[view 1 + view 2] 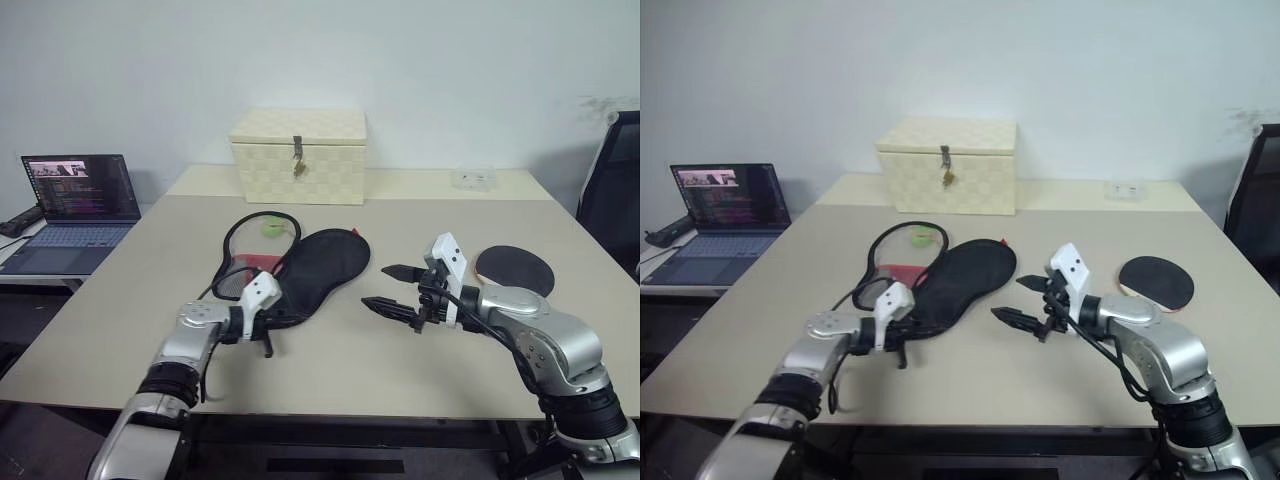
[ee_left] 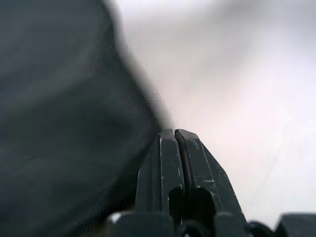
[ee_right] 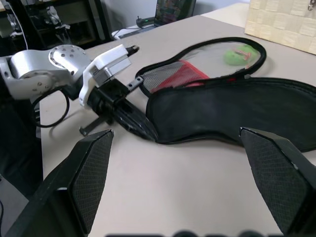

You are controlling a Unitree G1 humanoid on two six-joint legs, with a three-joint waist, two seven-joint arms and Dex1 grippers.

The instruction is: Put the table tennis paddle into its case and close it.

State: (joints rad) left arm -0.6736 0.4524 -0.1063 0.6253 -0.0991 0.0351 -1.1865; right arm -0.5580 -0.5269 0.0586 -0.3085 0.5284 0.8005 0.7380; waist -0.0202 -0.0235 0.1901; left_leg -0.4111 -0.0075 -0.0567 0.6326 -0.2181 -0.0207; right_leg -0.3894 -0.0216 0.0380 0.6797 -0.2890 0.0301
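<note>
The case lies unzipped in the middle of the table: a black fabric half on the right, and a mesh half with a red panel on the left. A green ball lies in the mesh half. My left gripper is shut, its tips at the narrow handle end of the black half; the fingers meet with no fabric visible between them. The table tennis paddle lies flat, black face up, at the right. My right gripper hovers open between paddle and case, pointing at the case.
A cream woven latched box stands at the back centre. A laptop sits on a side table to the left. A small clear item lies at the back right, and a black chair stands past the table's right edge.
</note>
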